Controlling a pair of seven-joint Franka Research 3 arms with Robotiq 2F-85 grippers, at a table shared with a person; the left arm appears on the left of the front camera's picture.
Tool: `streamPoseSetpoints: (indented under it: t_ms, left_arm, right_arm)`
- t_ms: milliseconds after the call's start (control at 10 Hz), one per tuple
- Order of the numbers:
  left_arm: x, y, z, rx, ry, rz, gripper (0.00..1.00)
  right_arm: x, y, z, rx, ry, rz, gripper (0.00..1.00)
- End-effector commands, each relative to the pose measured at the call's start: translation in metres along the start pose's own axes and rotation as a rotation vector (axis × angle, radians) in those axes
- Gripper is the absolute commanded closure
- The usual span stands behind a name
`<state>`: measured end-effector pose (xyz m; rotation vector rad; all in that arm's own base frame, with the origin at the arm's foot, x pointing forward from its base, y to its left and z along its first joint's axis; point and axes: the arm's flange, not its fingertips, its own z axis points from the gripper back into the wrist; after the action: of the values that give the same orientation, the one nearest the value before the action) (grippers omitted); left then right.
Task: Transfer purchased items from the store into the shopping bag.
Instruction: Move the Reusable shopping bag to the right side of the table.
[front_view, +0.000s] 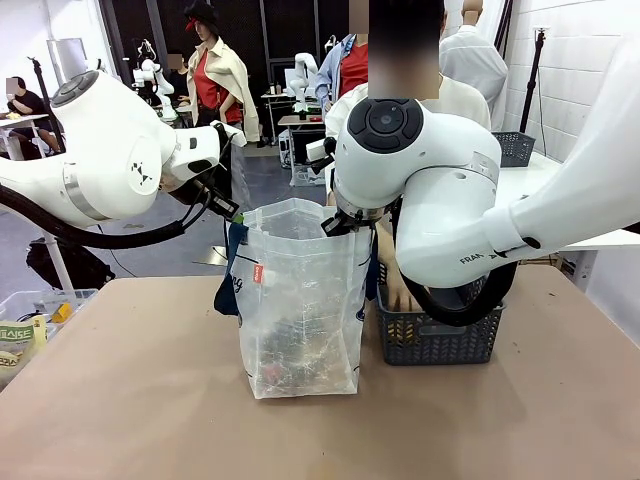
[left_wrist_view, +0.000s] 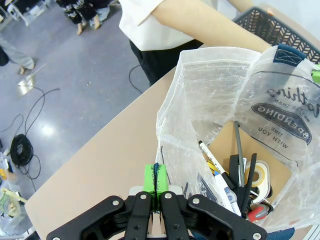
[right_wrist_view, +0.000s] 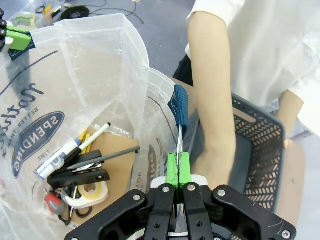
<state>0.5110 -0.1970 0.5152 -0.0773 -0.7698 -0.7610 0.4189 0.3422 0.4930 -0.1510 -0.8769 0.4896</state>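
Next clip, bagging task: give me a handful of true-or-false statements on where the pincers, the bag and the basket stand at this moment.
1. The left pincer is shut on the edge of the shopping bag. True.
2. The right pincer hangs open above the basket. False: it is shut on the bag's rim, just below a navy strap.
3. The bag has nothing in it. False: a marker, a tape roll and other small items lie at its bottom.
4. A person's arm reaches down into the basket. True.
5. The basket stands on the robot's left of the bag. False: it stands on the robot's right of it.
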Motion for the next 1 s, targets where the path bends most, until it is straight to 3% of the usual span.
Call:
streamPoseSetpoints:
  t_ms: [0,900]
  left_arm:
    - [0.0045,0.0015,0.001,0.001,-0.001,0.001,1.0]
    - [0.0045,0.0015,0.001,0.001,-0.001,0.001,1.0]
  right_arm:
    - [0.0019,-0.0018,0.0026,0.012,0.009,-0.008,1.0]
    - [0.0019,-0.0018,0.0026,0.012,0.009,-0.008,1.0]
